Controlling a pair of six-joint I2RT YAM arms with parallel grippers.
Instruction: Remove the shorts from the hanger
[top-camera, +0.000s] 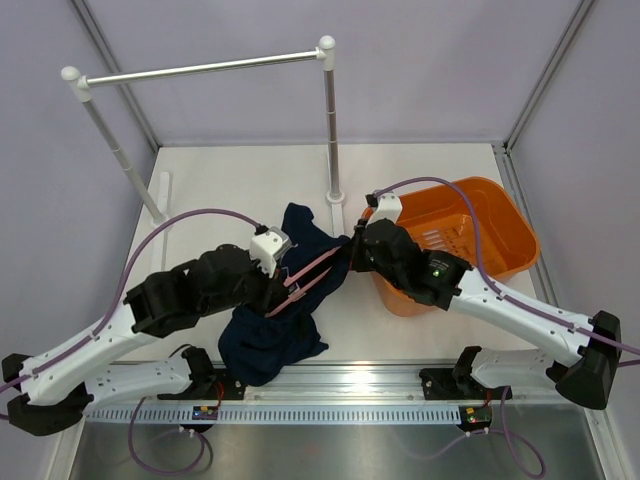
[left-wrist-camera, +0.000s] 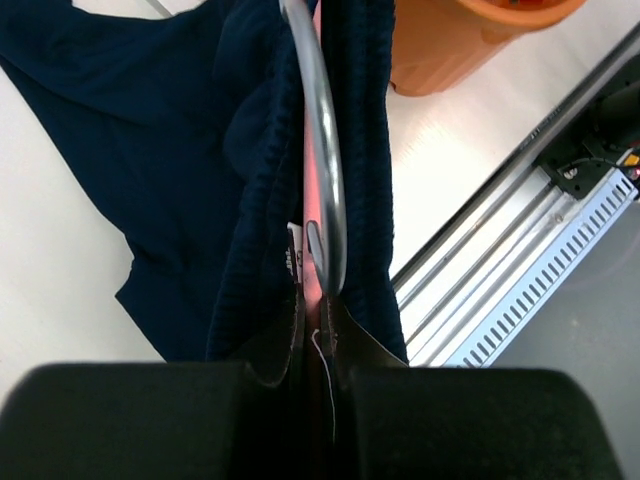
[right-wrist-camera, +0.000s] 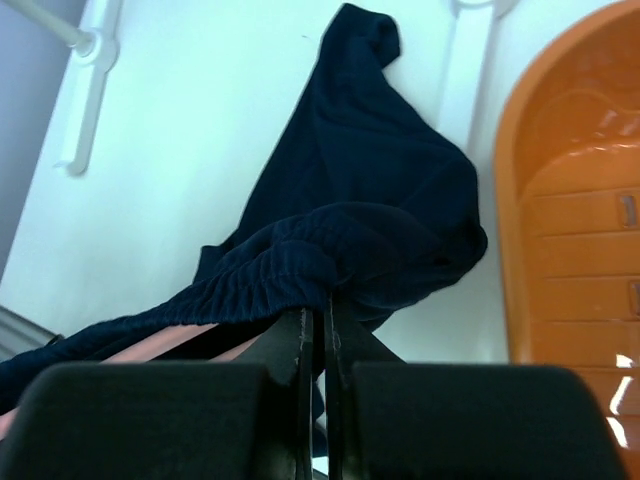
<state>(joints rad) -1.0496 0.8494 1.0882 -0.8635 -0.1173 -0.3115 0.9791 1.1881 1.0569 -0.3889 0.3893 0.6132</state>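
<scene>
The hanger (top-camera: 316, 264) spans both pincers: left gripper (left-wrist-camera: 318, 325) clamps its hook end, right gripper (right-wrist-camera: 318, 330) pinches the shorts (top-camera: 268, 345) waistband

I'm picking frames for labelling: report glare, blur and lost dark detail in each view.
Top external: evenly lit, sharp, only faint shadows. Left wrist: a bright glare streak runs along the hook of the hanger; the left gripper body is a blurred black mass. Right wrist: the right gripper body is equally blurred; the shorts go nearly black in their folds; small glints on the orange tub.
</scene>
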